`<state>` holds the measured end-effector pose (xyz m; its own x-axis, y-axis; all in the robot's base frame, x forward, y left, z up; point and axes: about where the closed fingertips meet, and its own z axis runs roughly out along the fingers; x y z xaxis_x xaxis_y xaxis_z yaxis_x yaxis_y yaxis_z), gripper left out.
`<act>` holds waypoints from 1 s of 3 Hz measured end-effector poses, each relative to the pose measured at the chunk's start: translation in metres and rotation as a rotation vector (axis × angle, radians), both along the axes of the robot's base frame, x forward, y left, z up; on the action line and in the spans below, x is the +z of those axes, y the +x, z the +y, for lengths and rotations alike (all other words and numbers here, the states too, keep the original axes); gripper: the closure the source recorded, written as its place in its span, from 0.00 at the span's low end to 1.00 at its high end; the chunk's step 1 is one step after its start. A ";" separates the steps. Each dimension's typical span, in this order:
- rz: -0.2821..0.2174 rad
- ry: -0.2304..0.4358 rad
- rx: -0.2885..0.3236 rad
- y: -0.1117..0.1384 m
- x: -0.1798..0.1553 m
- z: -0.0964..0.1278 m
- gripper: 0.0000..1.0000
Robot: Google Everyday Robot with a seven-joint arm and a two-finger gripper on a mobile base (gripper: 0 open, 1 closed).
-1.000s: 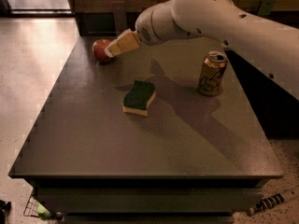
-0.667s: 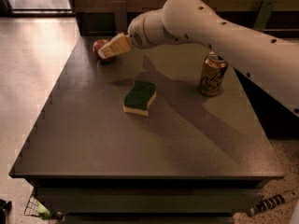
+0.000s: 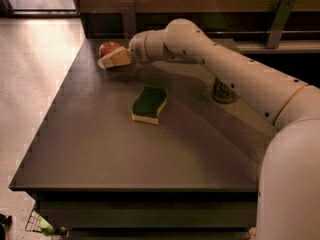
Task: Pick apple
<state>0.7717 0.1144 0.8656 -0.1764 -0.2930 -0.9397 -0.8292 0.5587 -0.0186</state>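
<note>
Dark wood panelling backs a broad, dark grey table [image 3: 100, 154], with pale, glossy floor [image 3: 30, 74] off to one side. Near the table's far corner sits the small round red apple [image 3: 108, 47], which shows a yellowish patch and rests on the surface close to the far edge. The robot's long white jointed arm [image 3: 225, 69] stretches diagonally across the table toward it, so that the tan wedge-shaped tool [image 3: 106, 60] lies low, just in front of the apple and touching it or very nearly so. Whether the tool is parted, closed, or already clamped on the fruit cannot be told from this angle, and the apple does not look lifted. The low, nearly level approach seems chosen to meet the round fruit at its widest part rather than from above. A green-topped, yellow-bottomed rectangular sponge [image 3: 149, 104] lies near the table's middle, well apart from the apple and clear of the arm's path. A gold drink can [image 3: 223, 91] stands upright behind the forearm, mostly hidden by it. The grasp itself appears to be the step in hand, with the lift not yet done.
</note>
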 end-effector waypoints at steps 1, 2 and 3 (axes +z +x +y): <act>0.027 0.055 0.036 0.010 -0.018 0.024 0.00; 0.034 0.098 0.066 0.015 -0.026 0.044 0.12; 0.036 0.107 0.075 0.016 -0.029 0.051 0.35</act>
<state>0.7873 0.1652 0.8369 -0.1919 -0.2050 -0.9598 -0.8678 0.4922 0.0684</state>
